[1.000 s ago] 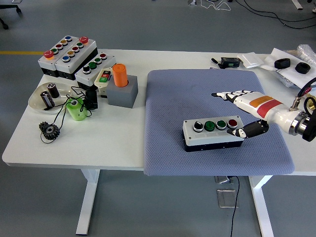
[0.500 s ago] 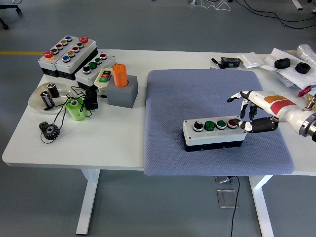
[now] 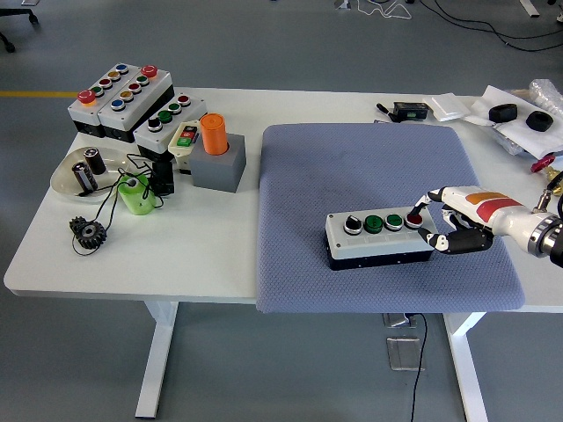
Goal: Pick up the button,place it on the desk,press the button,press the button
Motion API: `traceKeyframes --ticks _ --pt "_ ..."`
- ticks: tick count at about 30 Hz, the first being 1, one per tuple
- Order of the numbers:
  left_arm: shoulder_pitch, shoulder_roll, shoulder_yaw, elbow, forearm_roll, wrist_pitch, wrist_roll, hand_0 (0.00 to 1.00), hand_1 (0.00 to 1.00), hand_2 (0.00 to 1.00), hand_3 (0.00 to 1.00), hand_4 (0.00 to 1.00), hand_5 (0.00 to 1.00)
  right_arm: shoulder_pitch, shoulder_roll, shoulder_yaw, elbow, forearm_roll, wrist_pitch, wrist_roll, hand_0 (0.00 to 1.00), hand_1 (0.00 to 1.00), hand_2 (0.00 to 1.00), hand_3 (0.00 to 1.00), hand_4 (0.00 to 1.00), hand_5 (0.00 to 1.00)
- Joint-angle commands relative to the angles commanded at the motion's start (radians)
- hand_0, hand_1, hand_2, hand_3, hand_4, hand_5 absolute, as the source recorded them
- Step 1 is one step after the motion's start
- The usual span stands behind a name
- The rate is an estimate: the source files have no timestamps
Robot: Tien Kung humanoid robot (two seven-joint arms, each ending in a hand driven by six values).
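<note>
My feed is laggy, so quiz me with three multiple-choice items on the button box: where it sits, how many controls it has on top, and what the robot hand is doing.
1. Where does the button box sit?
A. on the grey pad
B. in the white dish
C. on the bare table

2. How many controls are on its top?
A. two
B. four
C. six

3. What is the right robot hand doing?
A. lifting the box
B. resting off the pad
C. a fingertip on the red button

Answers: 1 A, the box lies on the grey pad. 2 B, one black, two green, one red. 3 C, a finger reaches the red button at the box's right end.
</note>
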Motion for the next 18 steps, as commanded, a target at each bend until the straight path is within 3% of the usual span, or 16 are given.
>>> traceKeyframes --ticks 18 --pt "-0.008 0.000 -0.003 0.000 -0.005 0.000 0.000 0.646 0.697 0.690 0.498 0.314 0.998 0.018 0.012 -0.035 -0.031 -0.017 0.003 -0.019 0.002 0.002 0.070 0.707 0.563 0.434"
